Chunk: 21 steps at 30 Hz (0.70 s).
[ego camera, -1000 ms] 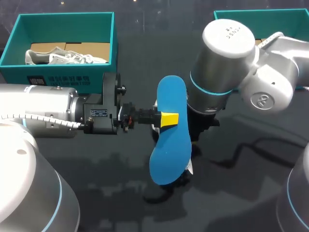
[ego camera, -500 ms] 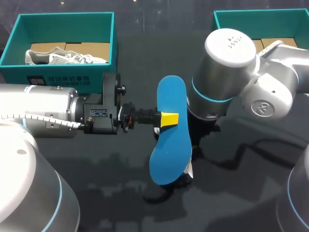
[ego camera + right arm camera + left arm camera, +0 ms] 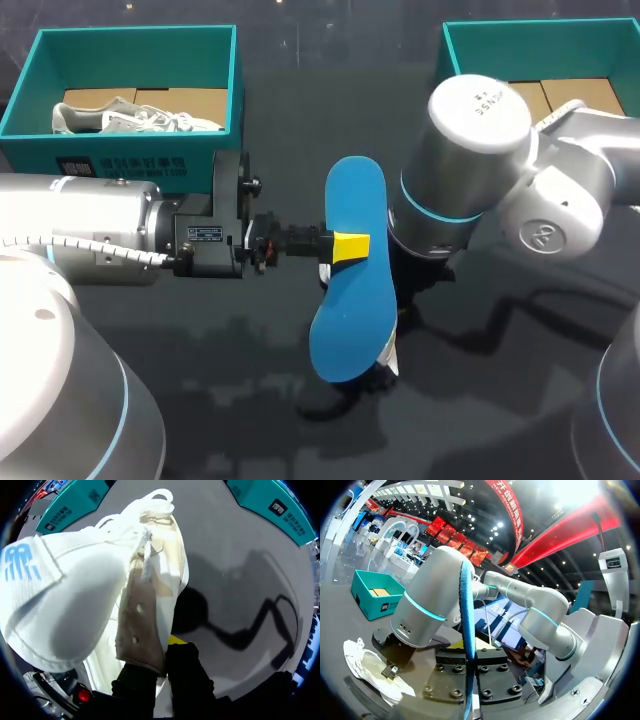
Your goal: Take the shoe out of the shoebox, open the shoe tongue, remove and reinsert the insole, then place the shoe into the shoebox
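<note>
A blue insole [image 3: 350, 280] hangs edge-up over the middle of the table, with my left gripper [image 3: 343, 245] shut on its middle. In the left wrist view the insole [image 3: 466, 605] stands as a thin blue strip between the fingers of that gripper [image 3: 470, 652]. Below it, on the table, the white shoe [image 3: 391, 352] is mostly hidden by the insole and my right arm. The right wrist view has the shoe [image 3: 75, 580] close up, its tongue lifted, and my right gripper [image 3: 162, 655] is shut on its brown eyelet flap. The shoe [image 3: 370, 667] also lies beside my right arm's wrist.
A teal shoebox [image 3: 130, 45] at the back left holds a second white shoe [image 3: 135, 118]. Another teal shoebox [image 3: 540, 40] stands at the back right, behind my right arm. The shadow of my right arm falls over the table at the right.
My right arm has shifted slightly to the right and toward the front. The left arm and the insole have stayed in place.
</note>
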Motion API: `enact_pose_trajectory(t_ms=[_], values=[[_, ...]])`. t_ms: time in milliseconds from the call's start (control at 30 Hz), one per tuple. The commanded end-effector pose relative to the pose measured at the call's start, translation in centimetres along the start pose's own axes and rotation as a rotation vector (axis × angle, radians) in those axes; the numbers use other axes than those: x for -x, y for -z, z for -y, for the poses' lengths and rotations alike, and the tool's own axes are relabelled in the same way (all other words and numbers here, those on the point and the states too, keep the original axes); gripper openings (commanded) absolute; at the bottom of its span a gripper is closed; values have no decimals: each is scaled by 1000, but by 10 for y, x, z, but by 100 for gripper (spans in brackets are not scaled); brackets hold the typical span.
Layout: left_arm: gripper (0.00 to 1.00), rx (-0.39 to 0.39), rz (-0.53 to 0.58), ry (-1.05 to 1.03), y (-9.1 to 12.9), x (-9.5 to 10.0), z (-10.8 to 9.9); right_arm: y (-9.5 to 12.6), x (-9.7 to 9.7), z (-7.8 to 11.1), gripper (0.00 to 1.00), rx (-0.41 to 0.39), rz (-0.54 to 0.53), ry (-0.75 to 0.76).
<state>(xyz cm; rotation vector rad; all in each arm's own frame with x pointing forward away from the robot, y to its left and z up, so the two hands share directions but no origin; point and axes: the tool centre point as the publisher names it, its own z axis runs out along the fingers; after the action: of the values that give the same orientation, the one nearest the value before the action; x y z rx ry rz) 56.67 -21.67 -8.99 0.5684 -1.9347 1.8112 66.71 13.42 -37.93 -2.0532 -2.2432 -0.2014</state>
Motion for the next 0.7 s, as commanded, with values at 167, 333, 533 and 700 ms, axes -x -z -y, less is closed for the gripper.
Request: enact_pose_trajectory(t_ms=[167,333,533,700], values=[[0,-4,3,0,-1,-1,-2,-12,-4,4,0,-3,-10,-5],[0,-4,3,0,-1,-1,-2,-16,-3,5,0,-7,-20,-7],[0,-4,3,0,-1,-1,-2,-21,-1,4,0,-15,-28,-4],[0,-4,3,0,-1,-1,-2,-21,-1,4,16,-19,-36,-3]])
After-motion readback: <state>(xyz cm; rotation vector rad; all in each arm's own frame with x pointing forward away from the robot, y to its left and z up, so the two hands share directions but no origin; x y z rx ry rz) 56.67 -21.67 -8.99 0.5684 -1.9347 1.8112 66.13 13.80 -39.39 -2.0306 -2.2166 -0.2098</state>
